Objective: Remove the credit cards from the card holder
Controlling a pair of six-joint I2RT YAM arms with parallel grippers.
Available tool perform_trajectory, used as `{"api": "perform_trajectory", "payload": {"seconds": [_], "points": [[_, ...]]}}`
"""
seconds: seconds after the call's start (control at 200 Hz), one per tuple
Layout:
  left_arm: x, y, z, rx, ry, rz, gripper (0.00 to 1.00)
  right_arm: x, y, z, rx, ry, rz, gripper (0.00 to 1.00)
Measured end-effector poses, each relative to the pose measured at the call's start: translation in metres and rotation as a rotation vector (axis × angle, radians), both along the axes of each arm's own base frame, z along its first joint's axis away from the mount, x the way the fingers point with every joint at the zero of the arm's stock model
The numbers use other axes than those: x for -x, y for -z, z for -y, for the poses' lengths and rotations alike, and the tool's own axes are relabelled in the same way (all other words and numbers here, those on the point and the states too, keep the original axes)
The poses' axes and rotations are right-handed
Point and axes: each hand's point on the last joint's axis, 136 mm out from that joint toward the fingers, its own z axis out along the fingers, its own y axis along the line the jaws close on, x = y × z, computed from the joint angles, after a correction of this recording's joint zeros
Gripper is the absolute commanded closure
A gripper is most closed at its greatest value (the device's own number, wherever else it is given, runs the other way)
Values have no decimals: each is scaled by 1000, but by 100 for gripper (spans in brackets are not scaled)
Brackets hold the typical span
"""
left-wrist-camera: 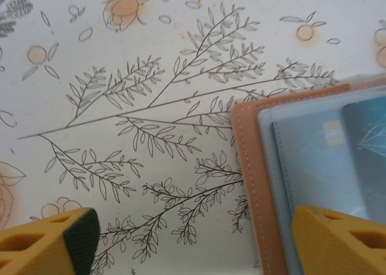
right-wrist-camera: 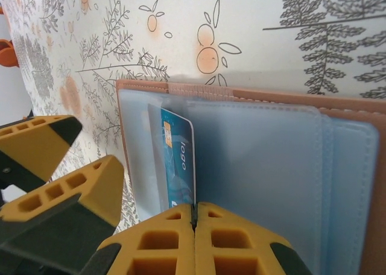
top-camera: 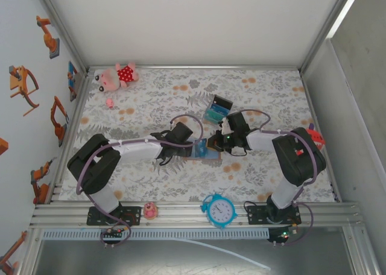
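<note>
In the middle of the flowery desk (top-camera: 271, 106), a tan card holder (top-camera: 208, 153), open and flat, blue-grey pockets facing up. Tucked in between the two hands: left hand (top-camera: 194, 149) right at its left end, right hand (top-camera: 219, 143) right at its right end. Seen from the left wrist, left hand (left-wrist-camera: 193, 245) spread wide and empty, one yellow finger (left-wrist-camera: 48, 242) over bare desk, the other over a blue-grey pocket of the card holder (left-wrist-camera: 250, 166). A blue credit card (left-wrist-camera: 368, 145) inside that pocket, a little way past the finger. Seen from the right wrist, right hand (right-wrist-camera: 193, 233) shut tight, both fingertips pressed together, right over the card holder (right-wrist-camera: 271, 166). In a see-through pocket, the credit card (right-wrist-camera: 179, 160) with the word "logo" on it, its near corner touching the crack between the shut fingertips. Hard to tell whether pinched or only touched. Off to the left in that same view, the left hand's yellow fingers (right-wrist-camera: 36, 145), held apart, just beside the holder's left edge. Behind the hands, a small black box (top-camera: 217, 109) with teal cards. Far back in the left corner, a pink soft toy (top-camera: 120, 76). Near the front rail, a blue clock (top-camera: 218, 210), well apart from the card holder.
</note>
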Motion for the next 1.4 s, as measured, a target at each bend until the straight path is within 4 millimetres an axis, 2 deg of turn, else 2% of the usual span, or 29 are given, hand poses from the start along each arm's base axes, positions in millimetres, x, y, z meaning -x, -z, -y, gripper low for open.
{"api": "perform_trajectory", "payload": {"seconds": [0.145,0.3,0.421,0.676,0.896,1.007,1.297,1.397], "points": [[-7,-16,12,27,26,24,0,-1,-1,0,10,-5,0,100],[-15,-26,24,44,46,41,3,0,1,3,30,-4,-5,100],[-16,-18,29,26,56,27,3,0,2,4,44,-3,-10,100],[-8,9,24,-39,70,-30,3,0,1,13,109,-2,-7,100],[-7,9,26,-45,75,-30,3,0,-4,16,136,0,4,100],[-8,9,27,-45,75,-30,3,-1,-5,14,125,0,9,93],[-7,9,28,-44,73,-29,3,-3,-9,-2,88,-16,44,82],[-7,9,29,-41,72,-28,3,-1,-4,-6,91,-27,37,82]]}}
